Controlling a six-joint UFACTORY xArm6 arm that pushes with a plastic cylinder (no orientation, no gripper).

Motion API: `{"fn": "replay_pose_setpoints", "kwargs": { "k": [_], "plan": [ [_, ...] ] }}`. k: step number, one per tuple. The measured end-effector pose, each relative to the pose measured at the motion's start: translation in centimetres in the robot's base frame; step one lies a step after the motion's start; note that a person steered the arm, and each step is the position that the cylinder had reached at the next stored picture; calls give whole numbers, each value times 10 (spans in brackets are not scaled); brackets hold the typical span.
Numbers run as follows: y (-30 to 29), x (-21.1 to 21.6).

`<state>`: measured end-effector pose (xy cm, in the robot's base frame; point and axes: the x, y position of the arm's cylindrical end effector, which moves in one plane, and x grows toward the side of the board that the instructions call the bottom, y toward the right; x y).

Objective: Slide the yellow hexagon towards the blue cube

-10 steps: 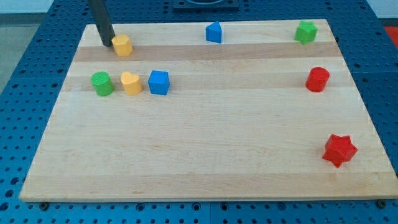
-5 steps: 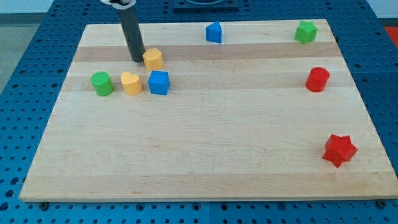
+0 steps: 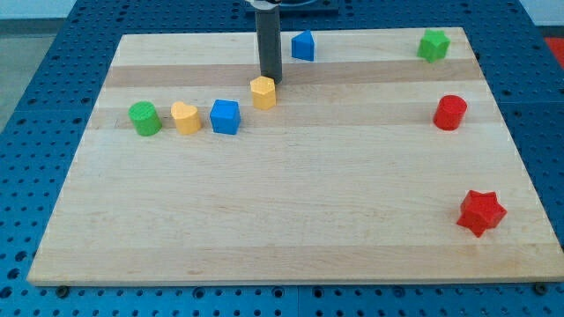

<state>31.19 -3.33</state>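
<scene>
The yellow hexagon [image 3: 263, 92] lies on the wooden board [image 3: 291, 211], up and to the right of the blue cube [image 3: 226, 116], with a small gap between them. My tip [image 3: 270, 78] touches the hexagon's upper edge from the view's top. The dark rod rises straight up out of the view.
A yellow heart-like block [image 3: 185, 116] and a green cylinder [image 3: 144, 118] lie in a row left of the blue cube. A blue triangular block [image 3: 303, 45] is right of the rod. A green star [image 3: 433, 45], red cylinder [image 3: 450, 113] and red star [image 3: 481, 212] lie at the right.
My tip has pushed the yellow hexagon from the board's top left rightward and downward, past the blue cube's top to its upper right. The other blocks have not moved.
</scene>
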Motion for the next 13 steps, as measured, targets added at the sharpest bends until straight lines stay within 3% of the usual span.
{"fn": "replay_pose_setpoints", "kwargs": {
  "k": [5, 10, 13],
  "plan": [
    [-19, -10],
    [-20, 38],
    [-20, 44]
  ]
}}
